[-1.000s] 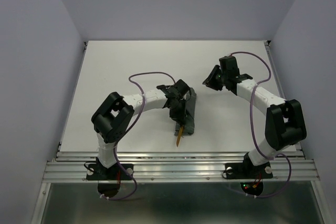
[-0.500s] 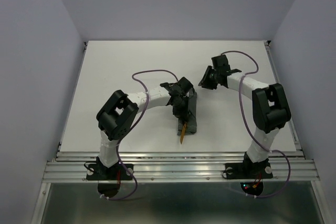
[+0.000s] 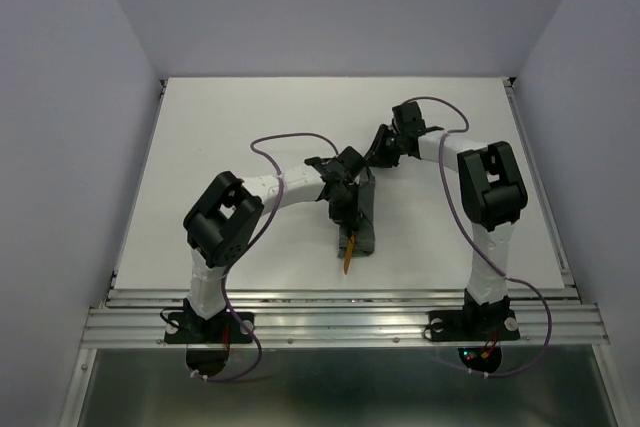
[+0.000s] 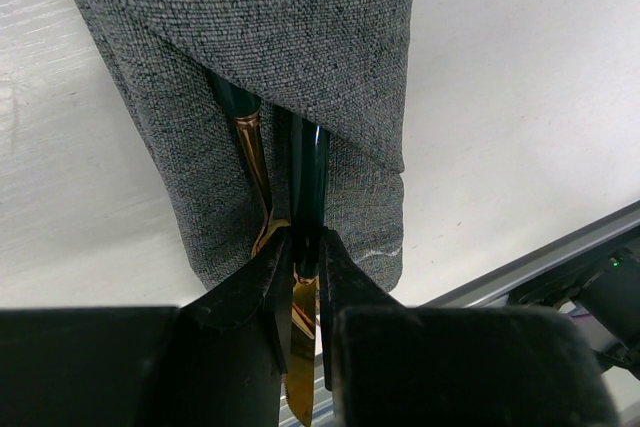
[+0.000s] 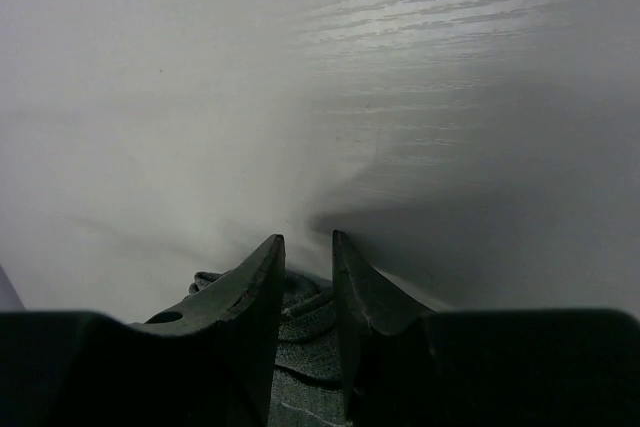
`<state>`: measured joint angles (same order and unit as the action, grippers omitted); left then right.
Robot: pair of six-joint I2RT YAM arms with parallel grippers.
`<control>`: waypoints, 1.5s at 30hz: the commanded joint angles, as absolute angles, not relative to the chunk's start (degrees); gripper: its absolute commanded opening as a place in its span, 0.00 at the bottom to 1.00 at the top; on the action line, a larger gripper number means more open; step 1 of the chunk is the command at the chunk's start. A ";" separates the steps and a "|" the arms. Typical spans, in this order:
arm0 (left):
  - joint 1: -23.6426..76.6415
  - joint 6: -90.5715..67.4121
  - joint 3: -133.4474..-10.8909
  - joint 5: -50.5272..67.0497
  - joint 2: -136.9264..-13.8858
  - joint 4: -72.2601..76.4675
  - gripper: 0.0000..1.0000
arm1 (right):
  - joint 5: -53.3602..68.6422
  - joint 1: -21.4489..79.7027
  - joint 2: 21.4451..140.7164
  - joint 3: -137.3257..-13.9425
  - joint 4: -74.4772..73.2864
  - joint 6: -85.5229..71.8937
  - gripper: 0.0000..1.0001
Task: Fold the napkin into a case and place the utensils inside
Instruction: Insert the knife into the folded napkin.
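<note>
The napkin, folded into a narrow grey case (image 3: 364, 234) (image 4: 300, 27), lies lengthwise at the table's middle. Utensils stick out of its near end (image 3: 346, 259): a thin gold handle (image 4: 252, 162) and a dark-handled piece with a gold blade (image 4: 308, 167). My left gripper (image 3: 349, 219) (image 4: 300, 247) is shut on that dark-handled utensil, which reaches under the cloth's flap. My right gripper (image 3: 376, 155) (image 5: 306, 242) hangs low at the case's far end, jaws narrowly open. The cloth's layered edge (image 5: 300, 322) shows below and between its fingers.
The white table (image 3: 220, 127) ends in a metal rail (image 3: 340, 312) at the near side, close to the utensil's tip. Purple cables (image 3: 270, 147) loop over both arms. Pale walls stand at the left, back and right.
My right arm has swung left and down, from well right of the case to its far end. The left gripper edged slightly right with the utensil, then held still.
</note>
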<state>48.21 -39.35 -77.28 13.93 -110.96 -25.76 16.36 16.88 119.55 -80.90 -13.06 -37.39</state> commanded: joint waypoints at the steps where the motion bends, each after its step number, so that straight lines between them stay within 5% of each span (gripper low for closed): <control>1: 47.81 -40.08 -79.36 14.06 -110.39 -25.84 0.00 | 21.18 16.61 120.24 -80.08 -9.85 -37.26 0.31; 17: 47.28 -41.84 -80.07 14.24 -109.51 -25.40 0.00 | 21.80 16.61 110.39 -61.00 3.86 -44.38 0.28; 42: 47.20 -43.68 -79.98 14.59 -110.13 -24.17 0.00 | 22.50 16.61 104.68 -55.37 6.33 -47.20 0.27; 45: 47.37 -42.72 -80.16 14.07 -109.69 -25.40 0.06 | 22.59 16.61 104.50 -55.37 6.42 -47.37 0.27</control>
